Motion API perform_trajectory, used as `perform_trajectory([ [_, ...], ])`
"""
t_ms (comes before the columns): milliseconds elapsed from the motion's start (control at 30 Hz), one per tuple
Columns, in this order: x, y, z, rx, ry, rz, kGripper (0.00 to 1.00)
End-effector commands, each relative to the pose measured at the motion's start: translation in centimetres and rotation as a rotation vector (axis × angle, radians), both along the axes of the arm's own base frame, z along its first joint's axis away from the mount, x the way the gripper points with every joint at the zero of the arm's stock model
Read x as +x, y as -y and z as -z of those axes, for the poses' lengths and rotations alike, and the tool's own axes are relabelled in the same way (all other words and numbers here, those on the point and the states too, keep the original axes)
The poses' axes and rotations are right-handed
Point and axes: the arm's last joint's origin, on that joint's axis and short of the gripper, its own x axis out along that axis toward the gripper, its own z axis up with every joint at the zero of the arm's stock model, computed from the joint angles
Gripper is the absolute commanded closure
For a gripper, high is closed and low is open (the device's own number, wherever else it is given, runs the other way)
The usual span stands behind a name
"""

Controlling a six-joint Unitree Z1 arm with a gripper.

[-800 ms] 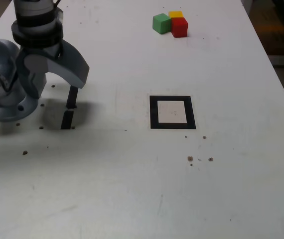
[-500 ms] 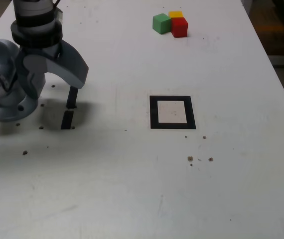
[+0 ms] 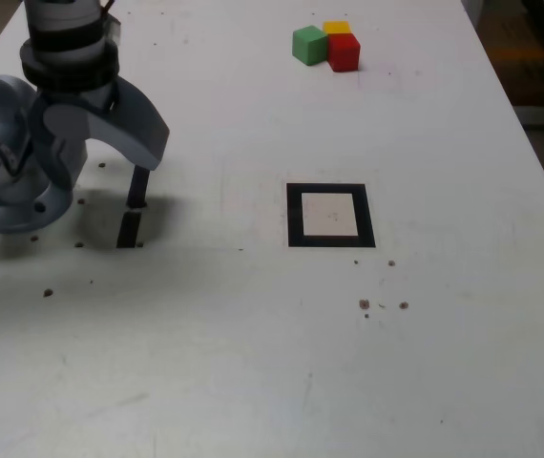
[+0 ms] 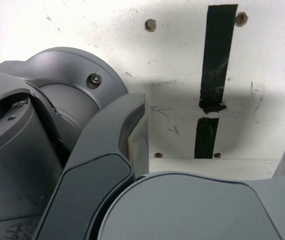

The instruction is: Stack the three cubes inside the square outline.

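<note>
while i hang over the two short black tape strips [image 3: 135, 208] at the exterior view's left, beside my own base [image 3: 5, 181], my gripper [image 3: 100, 143] stands with its jaws spread wide and nothing between them (the wrist view shows only tape and bare table [image 3: 253, 363] under me). moving right, the square outline [image 3: 330, 215] lies near the middle, its white centre unoccupied. straight beyond it, toward the far edge, the three cubes sit bunched together: the green cube [image 3: 309, 45], then the yellow cube [image 3: 336, 28] behind, then the red cube [image 3: 344, 52], touching or nearly so. none is stacked yet. i judge them light, rigid and smooth-faced, so a square pinch on two opposite flat sides should hold; the green one's outer face looks the freest to reach.
</note>
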Motion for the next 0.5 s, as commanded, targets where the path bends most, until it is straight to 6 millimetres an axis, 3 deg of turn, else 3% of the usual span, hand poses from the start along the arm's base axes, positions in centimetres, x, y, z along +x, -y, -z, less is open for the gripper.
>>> perform_trajectory([
  [0,0.0,0.0,-0.4,-0.005,0.027,-0.003,0.01],
  [200,1.7,-0.8,-2.6,-0.012,0.129,-0.033,0.01],
  [467,7.9,-1.8,-8.3,0.049,0.221,-0.038,0.01],
])
